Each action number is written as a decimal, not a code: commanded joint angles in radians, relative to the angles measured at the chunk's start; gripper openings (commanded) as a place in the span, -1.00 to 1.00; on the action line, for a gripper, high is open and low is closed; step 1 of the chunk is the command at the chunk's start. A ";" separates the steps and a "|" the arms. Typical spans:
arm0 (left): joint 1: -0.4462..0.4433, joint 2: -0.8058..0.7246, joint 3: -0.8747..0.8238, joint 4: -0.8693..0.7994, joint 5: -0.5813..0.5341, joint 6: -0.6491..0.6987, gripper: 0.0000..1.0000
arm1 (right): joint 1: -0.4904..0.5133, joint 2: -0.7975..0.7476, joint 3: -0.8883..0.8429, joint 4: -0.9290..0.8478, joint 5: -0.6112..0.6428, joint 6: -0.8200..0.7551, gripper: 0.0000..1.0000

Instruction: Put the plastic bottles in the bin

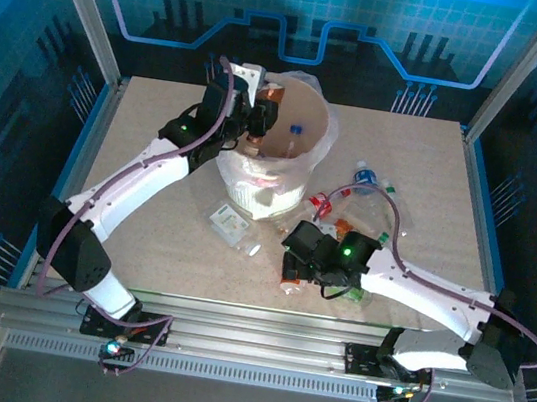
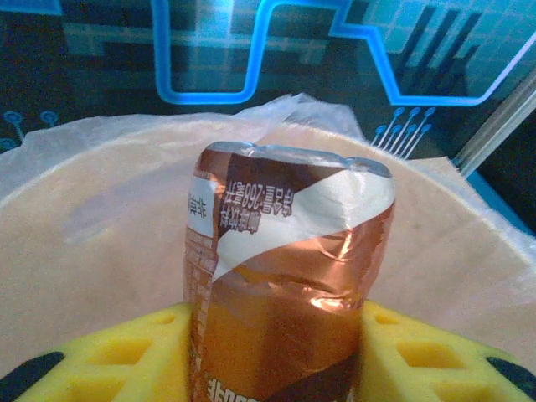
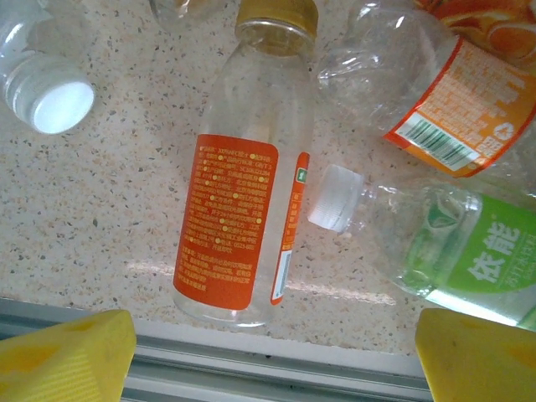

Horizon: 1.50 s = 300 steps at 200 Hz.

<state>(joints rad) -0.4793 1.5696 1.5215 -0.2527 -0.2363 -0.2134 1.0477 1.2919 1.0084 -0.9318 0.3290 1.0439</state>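
**Top external view.** I am holding the left jaws over the bin [image 1: 251,183], and they are pinching the brown-labelled bottle [image 1: 272,93] just inside its rim. The right jaws are hanging spread above the loose bottles [image 1: 348,208] lying on the counter [image 1: 159,124].

**Left wrist view.** The brown-labelled bottle [image 2: 285,285] is standing upright between both yellow pads [image 2: 126,356], with the bin's lined wall [image 2: 100,251] beyond it. If I let go here, the crumpled bottle may be tipping against the loose liner or the rim instead of dropping clear.

**Right wrist view.** The jaws are standing wide, with the orange-labelled bottle [image 3: 243,209] lying lengthwise between them. The green-labelled bottle [image 3: 469,251] is lying toward the right pad [image 3: 477,356], its white cap just beside the orange one. If I close here, I am risking a snag on that neighbour, or the smooth round body squirting out toward the counter's edge rail [image 3: 276,368].
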 commanded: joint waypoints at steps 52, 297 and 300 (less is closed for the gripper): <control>0.010 -0.037 -0.017 -0.039 -0.125 0.003 0.48 | 0.029 0.132 0.071 0.008 -0.028 -0.001 0.63; 0.010 -0.717 -0.480 0.015 -0.116 -0.195 0.98 | 0.021 0.434 0.164 0.070 -0.030 -0.087 0.42; 0.010 -0.718 -0.482 0.016 -0.116 -0.196 0.98 | 0.021 0.437 0.165 0.069 -0.027 -0.086 0.43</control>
<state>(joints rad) -0.4755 0.8726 1.0641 -0.2390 -0.3229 -0.3790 1.0622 1.7023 1.1507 -0.8516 0.2836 0.9611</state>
